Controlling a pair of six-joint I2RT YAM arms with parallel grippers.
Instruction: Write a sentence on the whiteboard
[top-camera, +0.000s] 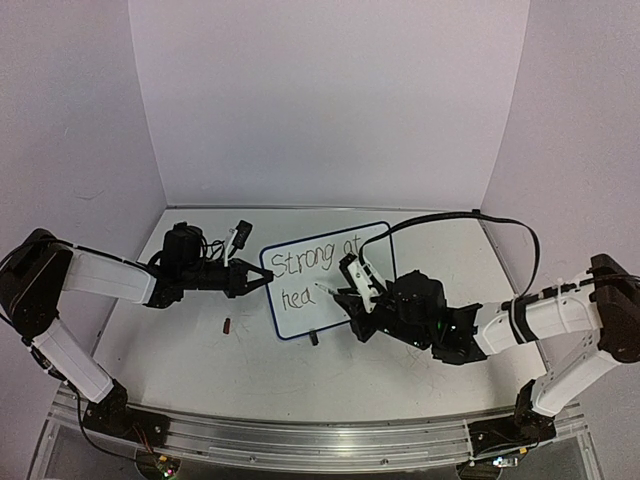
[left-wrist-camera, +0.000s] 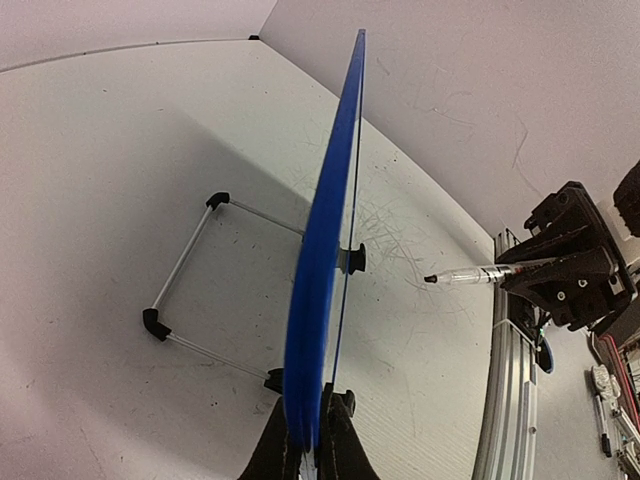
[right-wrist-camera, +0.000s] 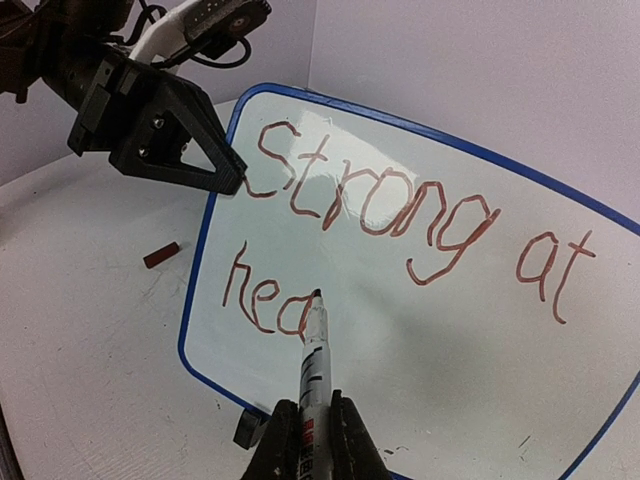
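The whiteboard (top-camera: 322, 278) with its blue rim stands tilted on the table. My left gripper (top-camera: 266, 281) is shut on its left edge; in the left wrist view the board (left-wrist-camera: 325, 250) shows edge-on between the jaws (left-wrist-camera: 310, 440). The writing (right-wrist-camera: 380, 210) reads "Strong at" with "hea" below it (right-wrist-camera: 262, 298). My right gripper (right-wrist-camera: 312, 440) is shut on a marker (right-wrist-camera: 314, 365), its tip held off the board at the end of "hea". The marker also shows in the top view (top-camera: 330, 291) and the left wrist view (left-wrist-camera: 470, 274).
A small dark red marker cap (top-camera: 227, 325) lies on the table left of the board, also in the right wrist view (right-wrist-camera: 160, 255). The board's wire stand (left-wrist-camera: 185, 290) spreads behind it. A black clip foot (top-camera: 313, 338) sits at the board's near edge.
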